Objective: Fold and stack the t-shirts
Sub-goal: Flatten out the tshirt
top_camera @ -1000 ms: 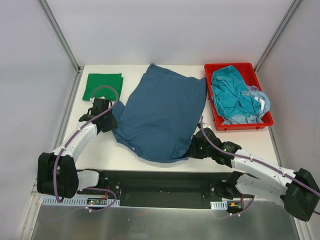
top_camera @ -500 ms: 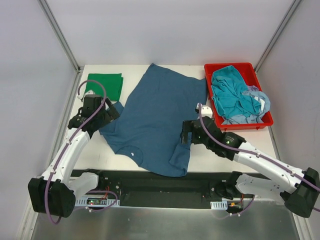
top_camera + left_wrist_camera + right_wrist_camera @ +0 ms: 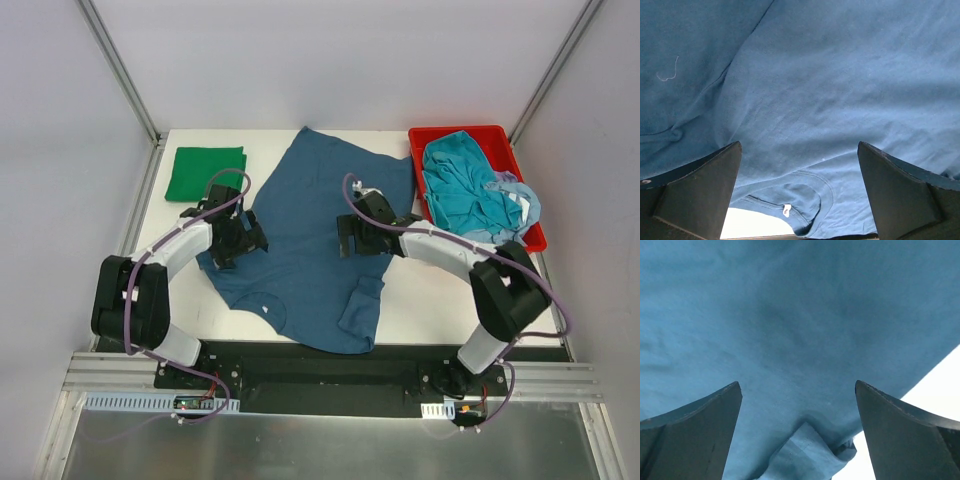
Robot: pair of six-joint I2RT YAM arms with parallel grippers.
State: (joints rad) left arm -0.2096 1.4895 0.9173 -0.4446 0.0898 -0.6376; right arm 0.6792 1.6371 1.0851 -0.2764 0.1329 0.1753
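The white table (image 3: 420, 300) carries everything. Most of its middle is covered by the dark blue t-shirt (image 3: 310, 215), which lies spread out but askew, its hem toward the far edge and its collar (image 3: 265, 300) toward the near left. One sleeve (image 3: 360, 305) is folded over onto the body at the near right. At the far right corner sits a red bin (image 3: 490, 249) holding a crumpled teal t-shirt (image 3: 460, 190), with a pale blue t-shirt (image 3: 520, 205) bunched at its right side. At the far left corner lies the green t-shirt (image 3: 205, 172), folded into a neat rectangle, just beside the blue one but apart from it. The left gripper (image 3: 240, 240) is over the blue shirt's left side and the right gripper (image 3: 350, 235) over its middle right. In both wrist views the jaws stand wide apart above the blue cloth, gripping nothing
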